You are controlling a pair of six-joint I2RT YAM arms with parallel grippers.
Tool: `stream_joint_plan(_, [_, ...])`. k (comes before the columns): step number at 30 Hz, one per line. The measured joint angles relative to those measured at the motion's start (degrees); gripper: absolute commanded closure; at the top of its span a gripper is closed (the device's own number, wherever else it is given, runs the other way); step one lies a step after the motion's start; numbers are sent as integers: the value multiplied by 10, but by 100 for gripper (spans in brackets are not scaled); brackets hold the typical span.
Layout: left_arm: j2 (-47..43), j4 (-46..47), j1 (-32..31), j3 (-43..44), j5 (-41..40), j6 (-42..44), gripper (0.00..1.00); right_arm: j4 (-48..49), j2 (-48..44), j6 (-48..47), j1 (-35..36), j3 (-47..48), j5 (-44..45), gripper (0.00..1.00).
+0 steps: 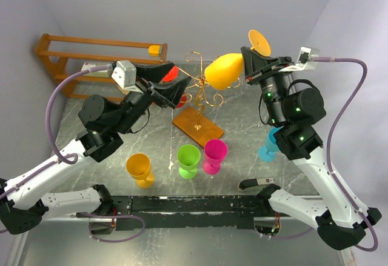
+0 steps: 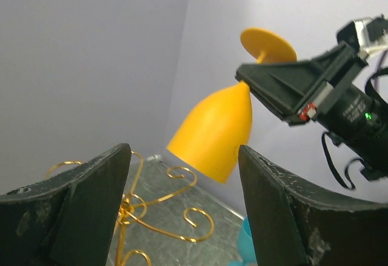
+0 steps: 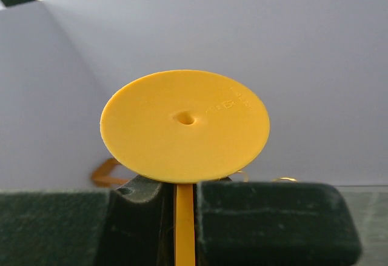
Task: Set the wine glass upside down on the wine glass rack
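My right gripper (image 1: 256, 65) is shut on the stem of a yellow wine glass (image 1: 224, 71) and holds it in the air, tilted, with its foot up and back and its bowl down to the left. The bowl hangs just right of the top of the gold wire rack (image 1: 200, 90), which stands on an orange-brown wooden base (image 1: 197, 126). In the right wrist view the stem runs between my fingers (image 3: 267, 223) under the round foot (image 3: 185, 123). My left gripper (image 1: 176, 79) is open and empty just left of the rack. Its view shows the glass (image 2: 215, 133) above the spiral arms (image 2: 163, 211).
Orange (image 1: 139, 168), green (image 1: 188, 160) and magenta (image 1: 214, 156) glasses stand in front of the rack base, and a cyan glass (image 1: 270, 145) stands under the right arm. Something red (image 1: 171, 72) shows behind the left gripper. A brown wooden shelf (image 1: 73, 57) stands at the back left.
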Motion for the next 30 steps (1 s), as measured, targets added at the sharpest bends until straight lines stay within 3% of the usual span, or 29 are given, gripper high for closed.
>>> stream_joint_plan(5, [27, 46, 0, 21, -57, 34, 17, -10, 16, -73, 0, 5, 61, 100])
stream_joint_plan(12, [58, 64, 0, 65, -108, 48, 15, -87, 52, -124, 0, 94, 103, 100])
stream_joint_plan(20, [103, 1, 0, 131, -113, -38, 13, -207, 21, -186, 0, 127, 102, 100])
stream_joint_plan(30, [124, -71, 0, 171, -57, -130, 14, -276, -21, -211, 0, 114, 73, 100])
